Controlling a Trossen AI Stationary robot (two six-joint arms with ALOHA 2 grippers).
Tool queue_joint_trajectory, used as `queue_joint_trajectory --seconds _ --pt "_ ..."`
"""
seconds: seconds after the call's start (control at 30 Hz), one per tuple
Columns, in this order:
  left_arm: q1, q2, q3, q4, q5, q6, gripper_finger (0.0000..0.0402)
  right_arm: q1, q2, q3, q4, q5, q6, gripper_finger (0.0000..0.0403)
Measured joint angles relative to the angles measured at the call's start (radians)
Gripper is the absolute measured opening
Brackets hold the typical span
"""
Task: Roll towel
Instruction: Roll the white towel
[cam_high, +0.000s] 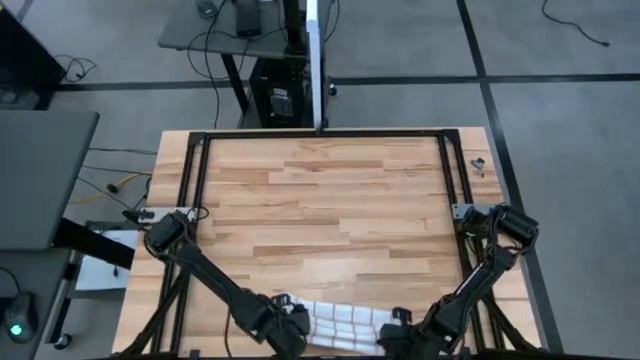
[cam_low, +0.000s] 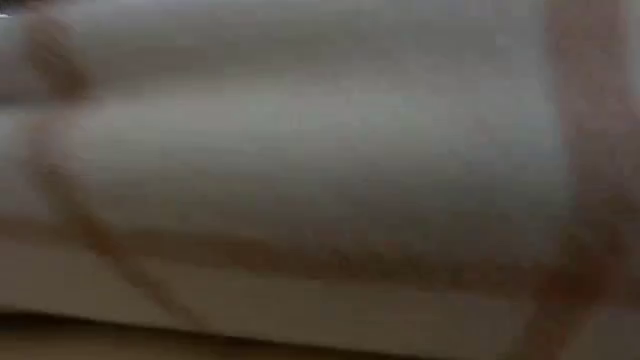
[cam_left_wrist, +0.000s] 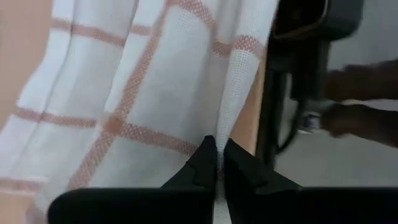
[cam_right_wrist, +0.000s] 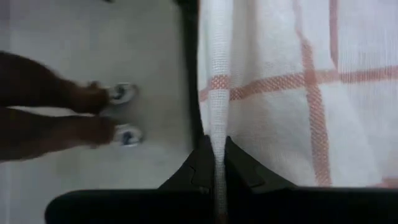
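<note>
The white towel (cam_high: 345, 328) with reddish-brown grid lines lies bunched into a narrow band along the table's near edge, between my two grippers. It fills the low view (cam_low: 320, 170). My left gripper (cam_high: 293, 335) is at the towel's left end and is shut on it. My right gripper (cam_high: 398, 338) is at the towel's right end and is shut on it. Both wrist views show the cloth spreading away from the fingers, in the left wrist view (cam_left_wrist: 143, 81) and in the right wrist view (cam_right_wrist: 298, 81). My left gripper pinches the towel's hemmed edge (cam_left_wrist: 225, 140) between its two fingers, at the towel's left end. The cloth runs fairly straight away from the fingers. My right gripper pinches the towel's hemmed edge (cam_right_wrist: 216, 134) between its two fingers, at the towel's right end. The edge runs straight away from the fingers.
The wooden table (cam_high: 320, 200) stretches bare toward the far edge inside a black frame (cam_high: 200, 140). A person's legs and shoes (cam_right_wrist: 118, 112) stand on the floor beyond the table's near edge. A small part (cam_high: 478, 165) lies at the far right.
</note>
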Motion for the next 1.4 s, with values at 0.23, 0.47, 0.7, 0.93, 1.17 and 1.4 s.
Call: queue_joint_trajectory --seconds 0.23,0.47,0.7,0.93,1.17,1.4 --pt "0.07 -0.106 -0.169 0.221 0.124 -0.03 0.0 -0.011 -0.03 -0.199 0.449 -0.101 0.157 0.0" --pt "0.159 -0.129 -0.195 0.259 0.228 0.043 0.0 -0.015 -0.135 -0.419 0.734 -0.102 0.344 0.0" --pt "0.234 -0.114 -0.196 0.284 0.266 0.143 0.0 -0.011 -0.217 -0.545 0.77 -0.087 0.46 0.0" --pt "0.292 -0.073 -0.195 0.264 0.258 0.216 0.0 -0.009 -0.207 -0.606 0.738 -0.064 0.519 0.0" --pt "0.307 -0.023 -0.195 0.269 0.249 0.235 0.0 -0.034 -0.213 -0.606 0.61 -0.065 0.532 0.0026" --pt "0.33 -0.032 -0.196 0.227 0.23 0.242 0.0047 -0.052 -0.224 -0.606 0.596 -0.085 0.566 0.009"
